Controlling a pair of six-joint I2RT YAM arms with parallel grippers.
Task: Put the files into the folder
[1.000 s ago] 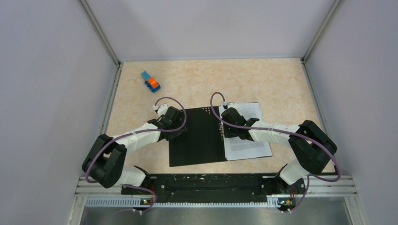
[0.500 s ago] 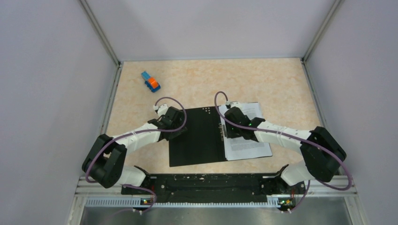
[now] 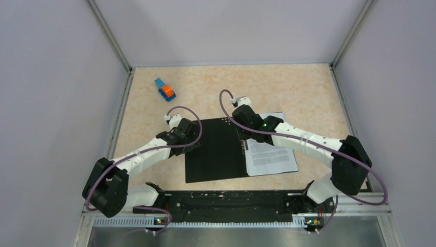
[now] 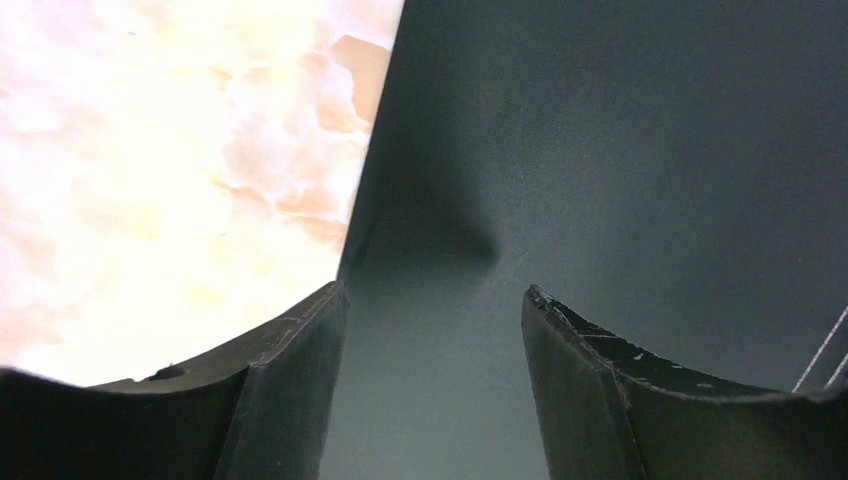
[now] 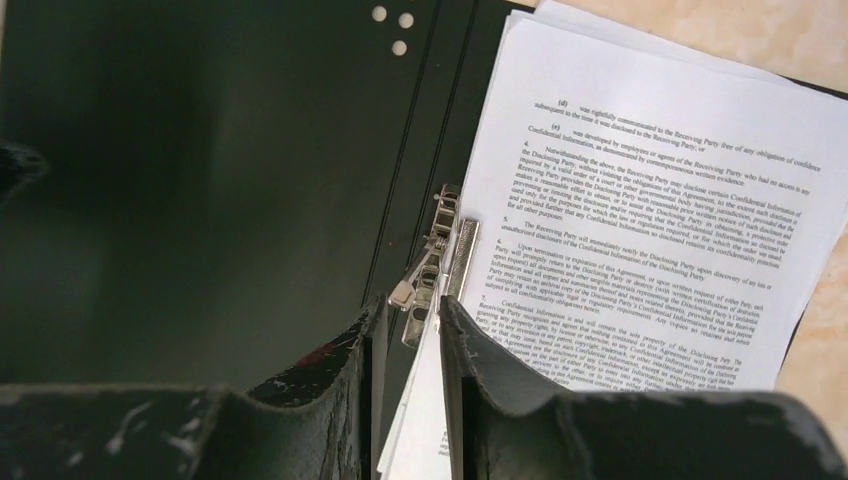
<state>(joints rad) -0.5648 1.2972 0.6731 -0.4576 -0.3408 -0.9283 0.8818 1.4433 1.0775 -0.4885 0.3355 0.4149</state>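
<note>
The folder lies open and flat, black inside up, and also shows in the left wrist view and the right wrist view. The files, white printed sheets, lie on its right half, slightly fanned. Their left edge is at the metal spine clip. My right gripper hovers over the spine just behind the clip, its jaws almost together with nothing between them. My left gripper is open over the folder's left edge.
A small blue-and-orange toy block lies at the far left of the beige marbled table. Grey walls enclose the table on three sides. The arm bases sit on a black rail at the near edge.
My right gripper has moved from the middle of the spine toward its far end. My left arm has shifted slightly and its gripper stays at the folder's left edge.
</note>
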